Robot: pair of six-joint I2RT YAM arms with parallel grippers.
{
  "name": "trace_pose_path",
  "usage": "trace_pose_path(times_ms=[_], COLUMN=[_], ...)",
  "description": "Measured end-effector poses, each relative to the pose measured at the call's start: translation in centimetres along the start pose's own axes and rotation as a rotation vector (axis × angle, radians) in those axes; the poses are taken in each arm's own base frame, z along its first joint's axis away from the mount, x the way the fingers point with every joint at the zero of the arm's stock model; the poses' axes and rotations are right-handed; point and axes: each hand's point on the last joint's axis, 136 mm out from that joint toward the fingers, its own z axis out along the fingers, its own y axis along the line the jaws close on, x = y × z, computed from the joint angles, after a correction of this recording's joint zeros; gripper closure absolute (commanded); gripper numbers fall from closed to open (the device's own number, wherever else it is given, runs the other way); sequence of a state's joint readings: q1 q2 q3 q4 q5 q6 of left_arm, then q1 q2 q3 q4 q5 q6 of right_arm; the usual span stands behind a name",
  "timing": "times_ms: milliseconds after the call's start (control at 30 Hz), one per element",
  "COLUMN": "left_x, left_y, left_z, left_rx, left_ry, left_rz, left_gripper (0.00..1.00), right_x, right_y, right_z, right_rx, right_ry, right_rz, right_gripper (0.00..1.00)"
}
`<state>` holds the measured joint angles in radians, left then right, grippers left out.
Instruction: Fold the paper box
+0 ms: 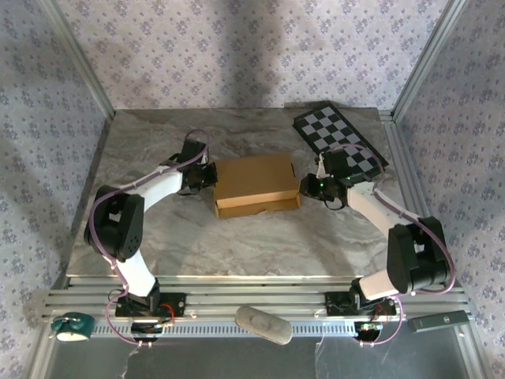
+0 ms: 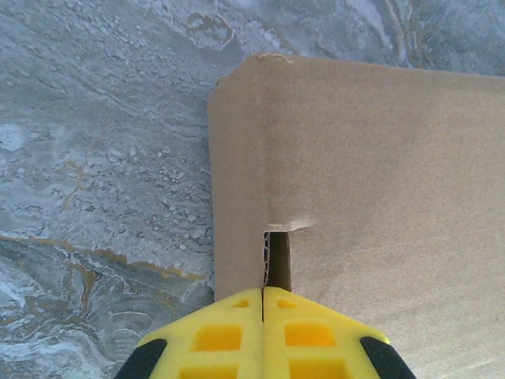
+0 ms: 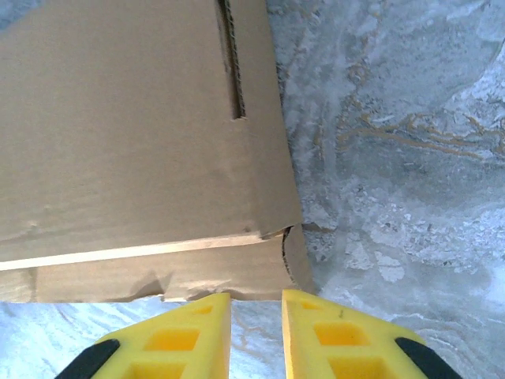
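High at the near edge, looking down over the whole bench (image 1: 237, 245); close at each wrist, facing opposite ends of the shared paper box (image 1: 255, 183).

You had a black-and-white checkerboard panel (image 1: 339, 138) lying flat at the far right corner of the marble table (image 1: 158, 150). A grey oval object (image 1: 263, 324) rested on the rail (image 1: 237, 304) below its near edge.

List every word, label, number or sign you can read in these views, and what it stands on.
No text can be read.
The paper box is plain cardboard with no print.
The checkerboard panel bears only squares.
The small dark device at the near right is too small to show any marking.
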<state>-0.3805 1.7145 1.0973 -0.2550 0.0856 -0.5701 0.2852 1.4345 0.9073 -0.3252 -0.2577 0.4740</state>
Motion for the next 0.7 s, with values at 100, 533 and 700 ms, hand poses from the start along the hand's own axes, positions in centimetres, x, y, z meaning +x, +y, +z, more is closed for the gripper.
trace_pose_path(times_ms=[100, 533, 700], left_x=[-0.1, 1.9, 2.3], left_y=[-0.3, 0.4, 0.8], left_z=[-0.8, -1.5, -1.4], left_rx=[0.000, -0.012, -0.029], left_ry=[-0.043, -0.192, -0.224], left_rz=[0.015, 0.061, 0.053], left_gripper=[1.00, 1.00, 1.00], right_x=[0.4, 3.8, 6.2], right_y=[0.2, 3.0, 5.6], right_z=[-0.5, -0.2, 0.1], right_rx=[-0.007, -0.065, -0.103], right_ry=[-0.008, -0.002, -0.012], right_rz=[-0.004, -0.039, -0.133], right_gripper=[0.80, 0.80, 0.76])
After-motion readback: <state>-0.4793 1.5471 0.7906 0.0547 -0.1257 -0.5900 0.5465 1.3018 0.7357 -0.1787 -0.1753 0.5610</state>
